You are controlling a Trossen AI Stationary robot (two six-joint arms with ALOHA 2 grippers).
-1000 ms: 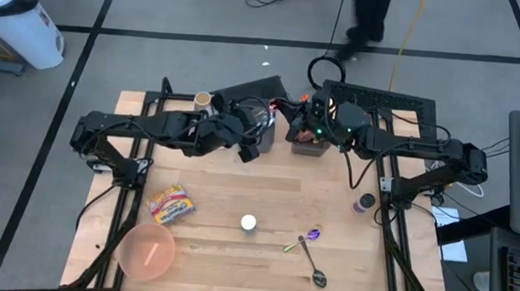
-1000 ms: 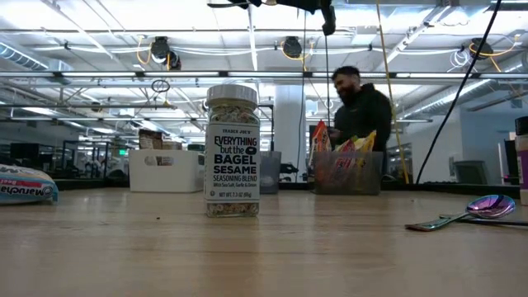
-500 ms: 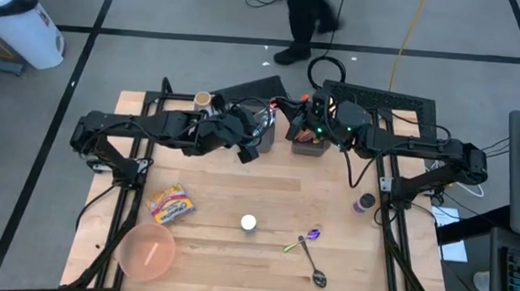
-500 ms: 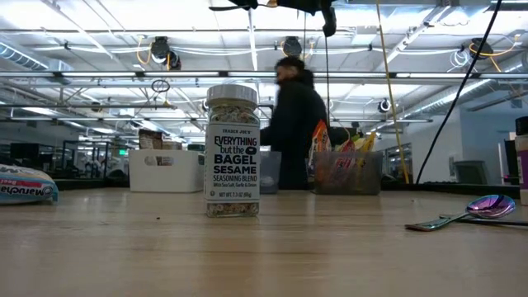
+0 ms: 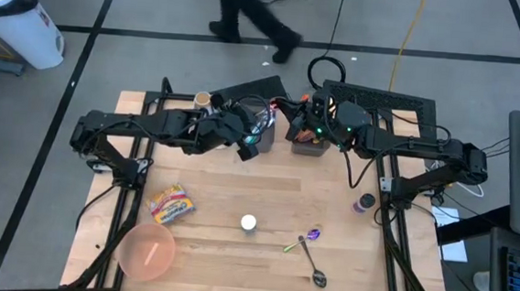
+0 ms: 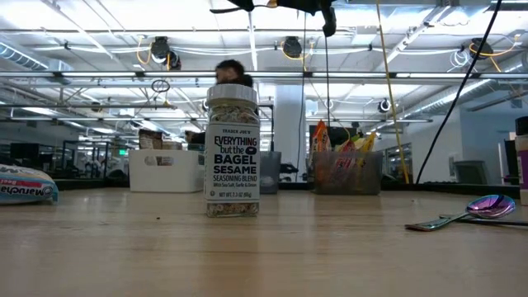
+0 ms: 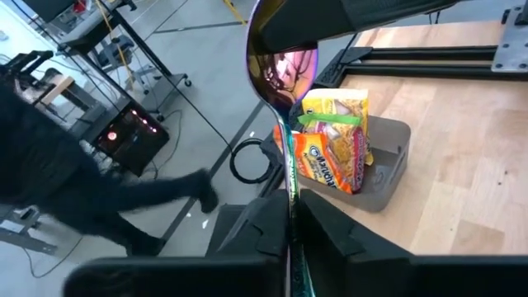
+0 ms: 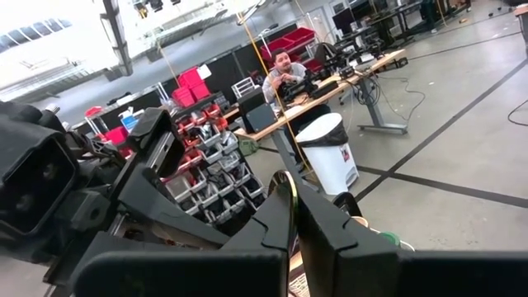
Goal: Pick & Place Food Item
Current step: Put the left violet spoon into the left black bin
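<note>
An iridescent spoon (image 7: 280, 66) hangs in the air over the table's far edge, between my two grippers. My left gripper (image 7: 290, 206) (image 5: 257, 136) is shut on its handle. My right gripper (image 8: 289, 206) (image 5: 293, 122) is shut on its other end, showing as a dark body (image 7: 346, 16) above the bowl. Below them a grey bin (image 5: 310, 147) (image 7: 388, 165) holds several food packets, standing upright. A ramen packet (image 5: 170, 203), a seasoning jar (image 5: 248, 223) (image 6: 233, 148) and a pink bowl (image 5: 147, 252) stand on the wooden table. My left gripper pinches the spoon's thin handle (image 7: 289, 186) between its two fingers, which run along the handle. The spoon stands out beyond the fingertips, bowl outermost, clear of the table. My right gripper pinches the spoon's bowl end; a thin rounded edge (image 8: 286, 183) shows between its fingertips. The fingers come from the table's right, about level.
A second spoon (image 5: 314, 264) (image 6: 474, 210) and a green-handled utensil (image 5: 291, 246) lie near the front right. A small purple-lidded jar (image 5: 363, 203) stands at the right, a cup (image 5: 204, 98) at the far left. A person (image 5: 246, 12) walks on the floor beyond.
My left gripper has shut on the spoon's handle while both arms kept still. The person behind the table has walked toward the left.
</note>
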